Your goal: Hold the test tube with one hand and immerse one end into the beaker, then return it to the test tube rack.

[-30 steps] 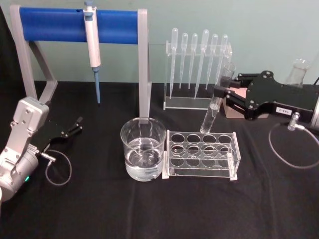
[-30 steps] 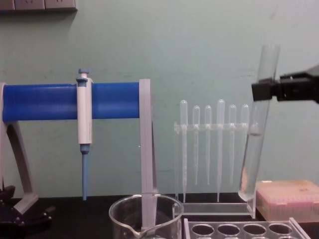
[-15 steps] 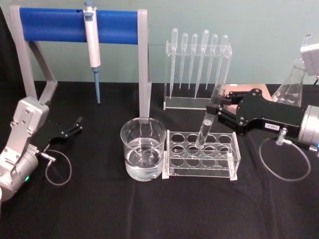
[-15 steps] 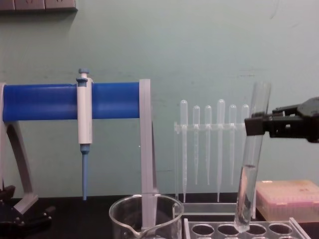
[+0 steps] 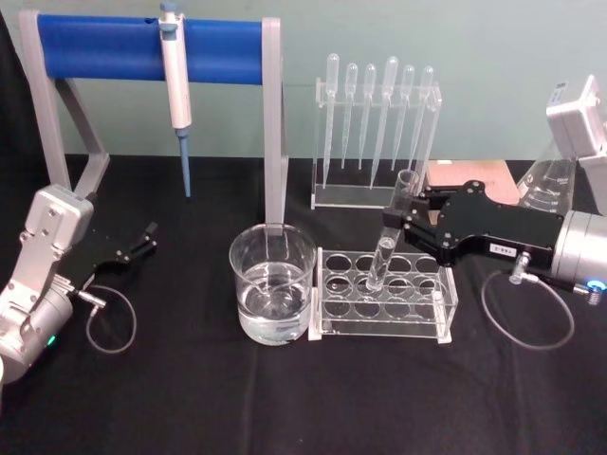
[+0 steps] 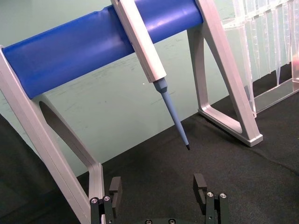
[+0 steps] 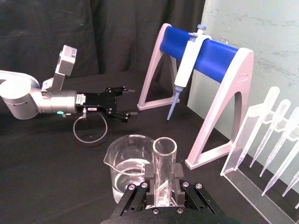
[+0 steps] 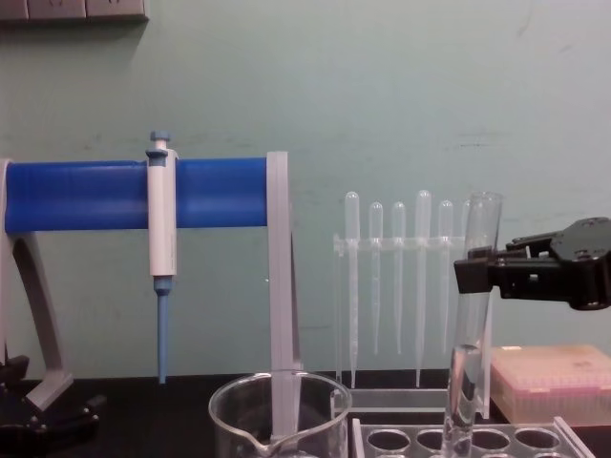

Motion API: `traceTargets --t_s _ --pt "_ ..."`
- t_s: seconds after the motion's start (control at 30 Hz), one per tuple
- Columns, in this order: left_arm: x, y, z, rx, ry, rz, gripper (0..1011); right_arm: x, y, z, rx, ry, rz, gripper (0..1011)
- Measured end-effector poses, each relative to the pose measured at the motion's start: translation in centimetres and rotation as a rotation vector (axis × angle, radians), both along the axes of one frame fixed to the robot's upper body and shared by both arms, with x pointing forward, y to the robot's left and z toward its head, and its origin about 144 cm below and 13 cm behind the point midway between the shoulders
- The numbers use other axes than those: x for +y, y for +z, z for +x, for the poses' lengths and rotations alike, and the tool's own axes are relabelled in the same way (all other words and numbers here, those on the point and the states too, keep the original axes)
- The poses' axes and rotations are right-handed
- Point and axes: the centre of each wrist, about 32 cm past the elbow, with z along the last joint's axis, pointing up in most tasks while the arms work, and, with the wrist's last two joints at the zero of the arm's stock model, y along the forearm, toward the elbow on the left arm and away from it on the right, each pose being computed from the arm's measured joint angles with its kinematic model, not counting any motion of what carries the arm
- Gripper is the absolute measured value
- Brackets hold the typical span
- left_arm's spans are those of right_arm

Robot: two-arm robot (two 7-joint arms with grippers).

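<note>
The test tube is a clear glass tube, tilted a little, with its open rim up. My right gripper is shut on its upper part. Its round lower end reaches down into a hole of the clear tube rack. From the chest, the test tube hangs below the right gripper. In the right wrist view the test tube stands between the pads. The beaker, with water in it, stands just left of the rack. My left gripper rests open at the table's far left.
A blue-barred stand holding a white-and-blue pipettor stands behind the beaker. A clear holder of plastic pipettes is behind the rack. A glass flask and a pink box are at the back right.
My right gripper came down and towards the left with the test tube. The tube's lower end went from above the rack into one of its holes. The left arm stayed put.
</note>
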Motion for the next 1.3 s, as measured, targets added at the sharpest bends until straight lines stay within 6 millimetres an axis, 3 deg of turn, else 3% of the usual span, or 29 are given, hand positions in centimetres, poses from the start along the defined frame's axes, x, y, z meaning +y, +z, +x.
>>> traceTargets --t_s 1.3 --pt "0.0 0.0 0.0 0.0 0.0 0.0 1000 0.7 -3.3 1.4 0.04 -0.017 -0.019 241"
